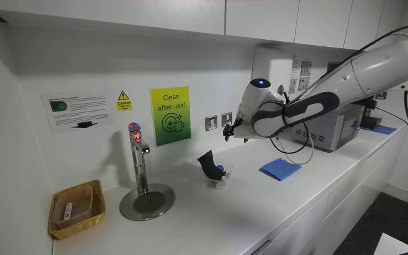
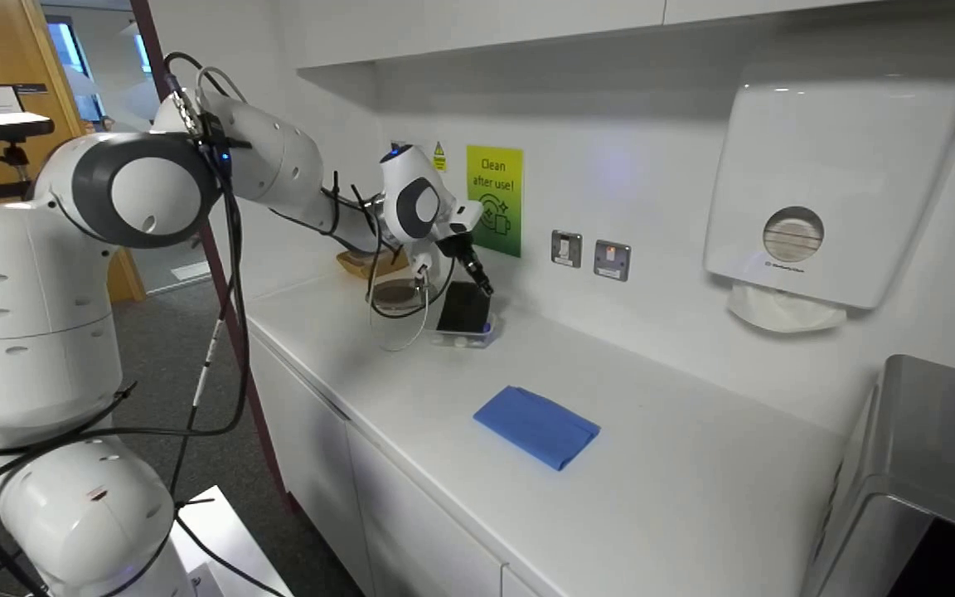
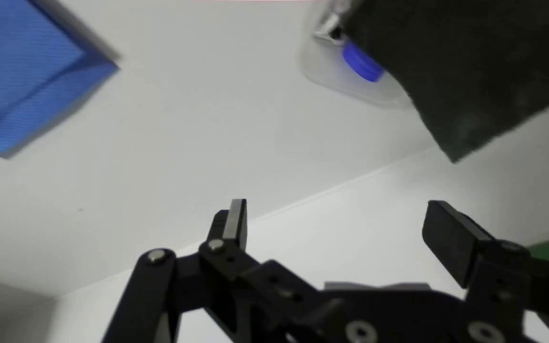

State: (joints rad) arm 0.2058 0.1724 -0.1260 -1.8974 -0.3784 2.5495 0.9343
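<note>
While the jaws stand apart w/ nothing between, black cloth (image 1: 211,168) juts from a clear tub (image 3: 324,72) nr the worktop's (image 1: 197,219) back edge; jaws snagging cloth cld tip tub.

white cupboards (image 1: 260,19) hang over a white counter (image 2: 652,456) (the floor (image 1: 381,216) is dark grey).

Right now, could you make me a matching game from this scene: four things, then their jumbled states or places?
1. claw
2. black cloth
3. blue cloth in the wrist view
4. wicker basket

A. folded on the worktop
B. holding a plastic box
C. open, gripping nothing
D. poking up from a clear tub

Pairs: 1-C, 2-D, 3-A, 4-B
</note>
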